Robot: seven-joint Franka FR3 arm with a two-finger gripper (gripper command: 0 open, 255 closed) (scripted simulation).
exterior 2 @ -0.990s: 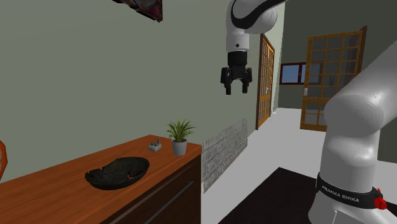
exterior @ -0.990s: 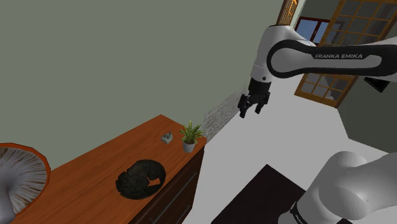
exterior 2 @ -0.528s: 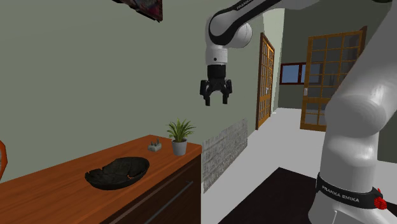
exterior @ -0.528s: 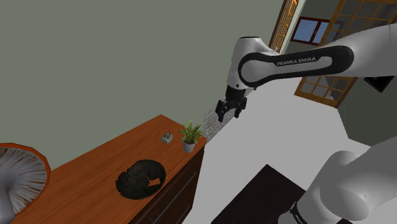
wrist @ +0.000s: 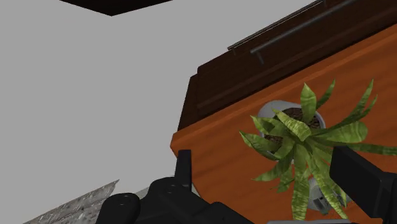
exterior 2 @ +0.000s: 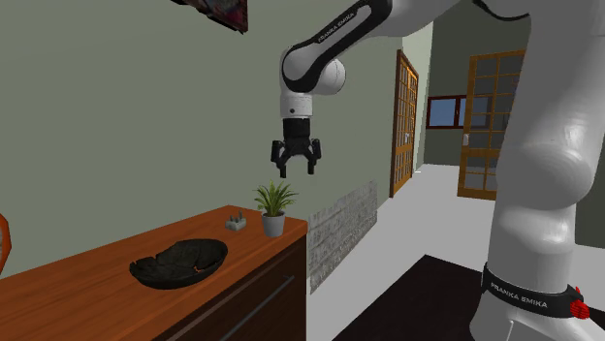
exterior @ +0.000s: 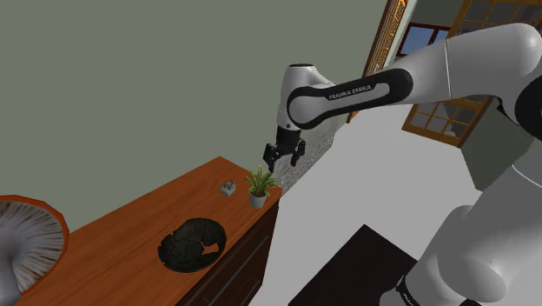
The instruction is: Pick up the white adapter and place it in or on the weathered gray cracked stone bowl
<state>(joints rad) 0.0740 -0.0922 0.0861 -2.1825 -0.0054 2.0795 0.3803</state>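
Note:
The small pale adapter lies on the wooden cabinet top near the wall, just beyond a potted plant. The dark cracked bowl sits on the same top, further from the plant and close to the front edge. My gripper hangs open in the air above the cabinet's end, over the plant and holding nothing. In the wrist view my gripper looks down on the plant, its fingers standing apart on either side.
A big mushroom-like ornament stands at the cabinet's far end. Drawer fronts face the grey floor. A rough stone panel lines the wall's base. Glazed wooden doors stand beyond.
The open gripper has travelled down and toward the wall, from out over the floor to a spot just above the plant. Nothing on the cabinet has moved.

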